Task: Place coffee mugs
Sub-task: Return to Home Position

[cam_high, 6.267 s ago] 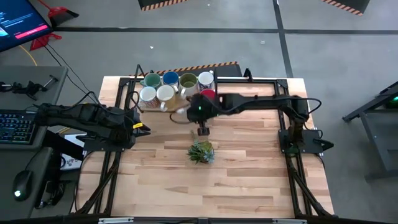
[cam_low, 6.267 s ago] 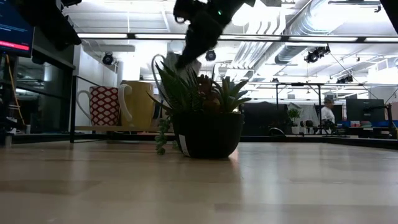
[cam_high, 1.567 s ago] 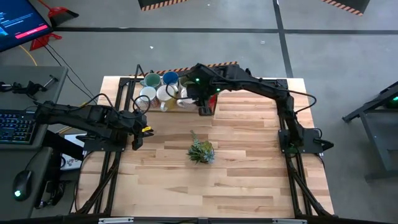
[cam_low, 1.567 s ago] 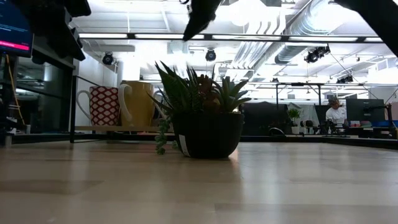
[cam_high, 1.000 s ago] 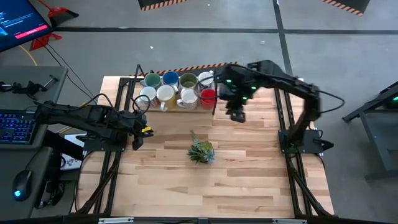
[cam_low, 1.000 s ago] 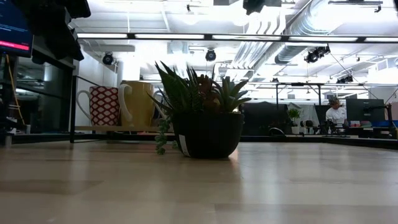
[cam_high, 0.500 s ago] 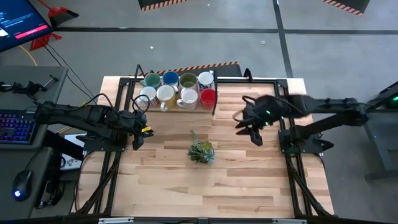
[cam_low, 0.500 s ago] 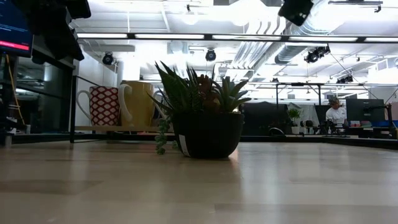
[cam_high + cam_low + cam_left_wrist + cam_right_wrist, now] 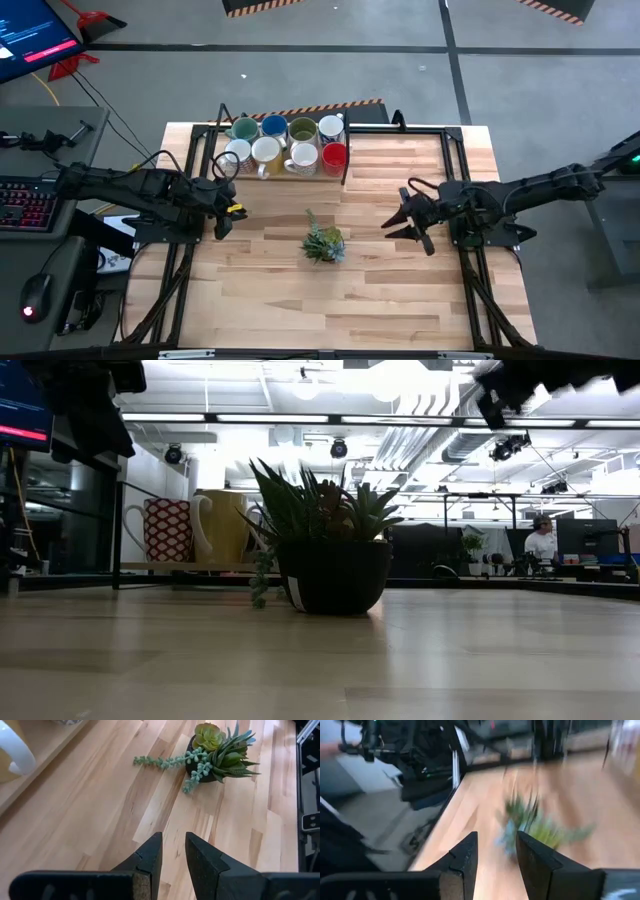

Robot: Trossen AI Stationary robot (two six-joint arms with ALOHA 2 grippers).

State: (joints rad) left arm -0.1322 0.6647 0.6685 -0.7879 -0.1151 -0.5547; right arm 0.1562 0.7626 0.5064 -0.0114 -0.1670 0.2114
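The left gripper [image 9: 224,212] waits at the light wooden table's [image 9: 400,290] left edge, fingers barely parted, empty. Eight handled ceramic coffee mugs [image 9: 285,146] fill the low wooden shelf [image 9: 160,567] at the far edge, apparently all placed. The right gripper [image 9: 402,222], slightly open and empty, hangs near the right edge, seemingly parking.

Eight coffee mugs [image 9: 265,150] at about eleven o'clock on the desk [image 9: 380,290]: one teal, one blue, one olive green, one red, three white, one yellow. One potted plant [image 9: 323,243].
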